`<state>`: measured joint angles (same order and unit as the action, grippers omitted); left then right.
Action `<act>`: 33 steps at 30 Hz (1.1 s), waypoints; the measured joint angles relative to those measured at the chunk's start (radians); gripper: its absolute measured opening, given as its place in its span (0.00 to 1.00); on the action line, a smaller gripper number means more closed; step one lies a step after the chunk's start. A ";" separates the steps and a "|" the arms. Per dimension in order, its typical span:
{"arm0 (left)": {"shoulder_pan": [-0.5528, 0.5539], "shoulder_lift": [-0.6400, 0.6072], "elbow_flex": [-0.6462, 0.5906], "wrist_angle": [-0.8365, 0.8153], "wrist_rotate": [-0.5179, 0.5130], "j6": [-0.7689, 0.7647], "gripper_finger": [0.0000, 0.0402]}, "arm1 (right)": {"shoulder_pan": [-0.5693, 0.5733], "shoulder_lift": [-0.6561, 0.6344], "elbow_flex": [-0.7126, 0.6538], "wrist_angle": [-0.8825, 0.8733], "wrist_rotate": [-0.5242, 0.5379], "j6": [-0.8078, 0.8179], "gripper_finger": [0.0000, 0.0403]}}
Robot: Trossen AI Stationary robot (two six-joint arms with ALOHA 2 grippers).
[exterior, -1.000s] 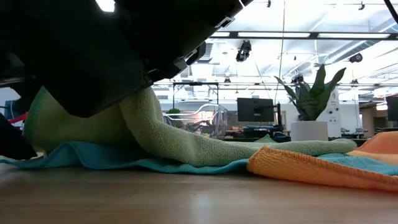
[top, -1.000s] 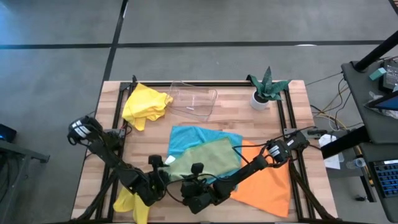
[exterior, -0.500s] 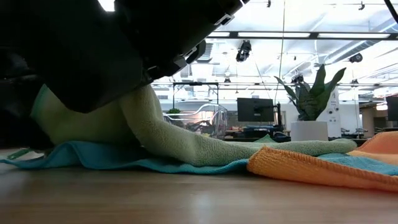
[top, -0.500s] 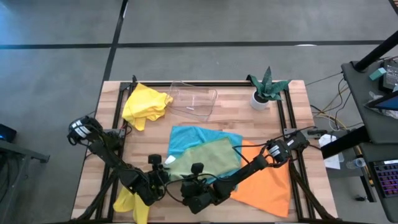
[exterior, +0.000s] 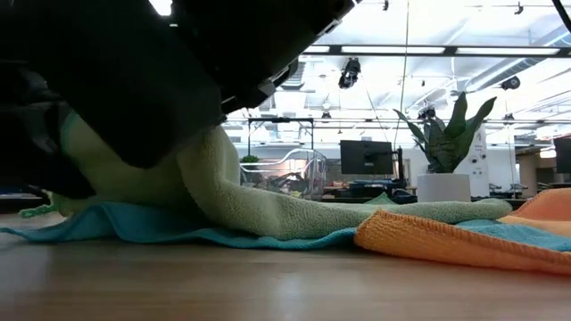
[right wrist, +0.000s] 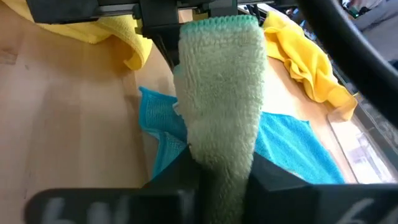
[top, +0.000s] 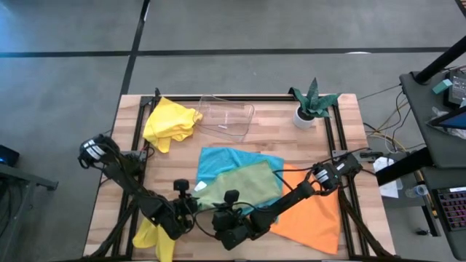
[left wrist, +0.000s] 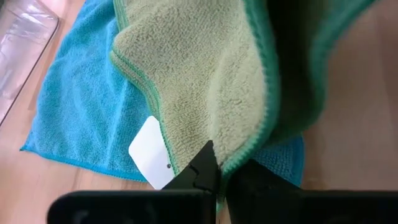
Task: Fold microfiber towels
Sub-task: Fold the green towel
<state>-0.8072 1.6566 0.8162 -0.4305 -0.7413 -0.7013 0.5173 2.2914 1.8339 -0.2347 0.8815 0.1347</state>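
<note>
Watching left gripper point(left wrist: 219, 177) clamped on the green towel point(top: 237, 188)'s hem; right gripper point(right wrist: 214, 165) grips it; I fear slippage dragging the blue towel point(top: 222, 161).

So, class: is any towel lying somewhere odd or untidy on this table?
Yes. One yellow towel hangs crumpled over the table's near left edge, and another yellow towel lies bunched at the far left beside the clear tray, unlike the flat orange towel.

The pale wooden slatted counter point(top: 131, 211) carries a turquoise blue microfiber towel point(top: 218, 161); behind it lies a clear plastic tray point(top: 227, 118), and right of it a flat orange microfiber towel point(top: 309, 215).
</note>
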 joint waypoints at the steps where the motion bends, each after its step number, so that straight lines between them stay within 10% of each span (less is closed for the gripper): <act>1: 0.001 -0.006 0.000 -0.001 0.000 0.000 0.00 | 0.002 -0.005 0.000 -0.005 0.000 0.000 0.19; 19: 0.022 -0.094 0.008 -0.003 0.007 0.001 0.00 | 0.009 -0.033 0.072 -0.046 0.001 0.039 0.45; 33: 0.023 -0.102 0.008 -0.005 0.024 0.007 0.00 | 0.007 -0.058 0.072 -0.063 -0.096 -0.059 0.03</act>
<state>-0.7845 1.5547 0.8246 -0.4358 -0.7177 -0.6945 0.5247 2.2329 1.9064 -0.2977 0.7853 0.0759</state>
